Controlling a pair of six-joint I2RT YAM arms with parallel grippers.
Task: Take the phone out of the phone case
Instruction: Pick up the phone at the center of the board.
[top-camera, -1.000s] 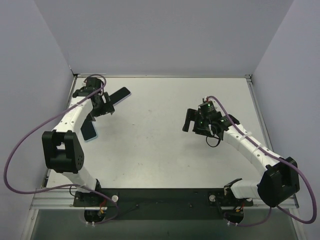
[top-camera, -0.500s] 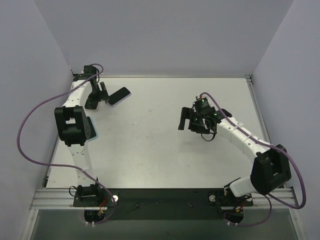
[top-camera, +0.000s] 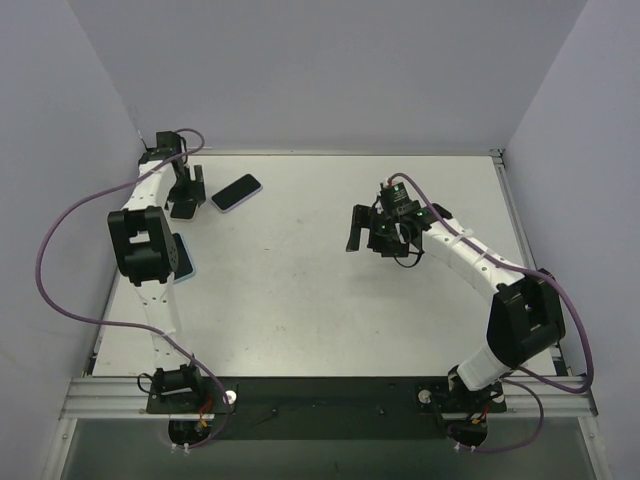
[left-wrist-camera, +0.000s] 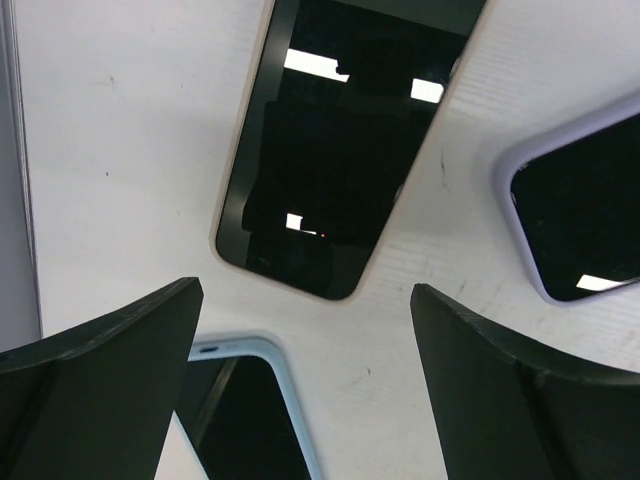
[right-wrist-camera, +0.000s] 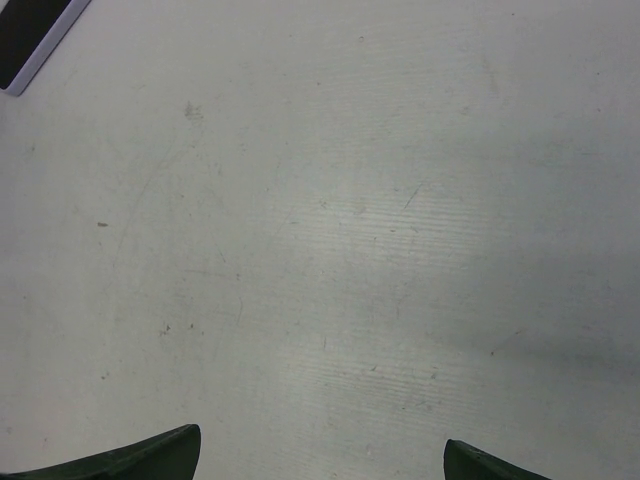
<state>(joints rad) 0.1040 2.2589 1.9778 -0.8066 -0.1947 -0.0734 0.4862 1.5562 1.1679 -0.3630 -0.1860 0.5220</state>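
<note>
2 white arms (top-camera: 162, 312) — black joints (top-camera: 140, 250), purple cables (top-camera: 41, 272), black fingers (left-wrist-camera: 100, 350).

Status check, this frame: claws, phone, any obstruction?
Left claw open, empty, above three phones: cream-edged phone, lavender-cased phone, blue-cased phone. Right claw open over table. Nothing blocking.

A fixed camera high above and behind the arm bases looks down on the whole white table (top-camera: 320, 300), with its near edge at the bottom. The left wrist camera hangs close over the far left corner, facing down at a slant past its own fingers (left-wrist-camera: 110, 350) at a bare phone (left-wrist-camera: 340, 150), a lavender-cased phone (left-wrist-camera: 590, 210) and a light-blue-cased phone (left-wrist-camera: 250, 420). The right wrist camera faces down over the table right of centre; the lavender case's corner appears in all three views
</note>
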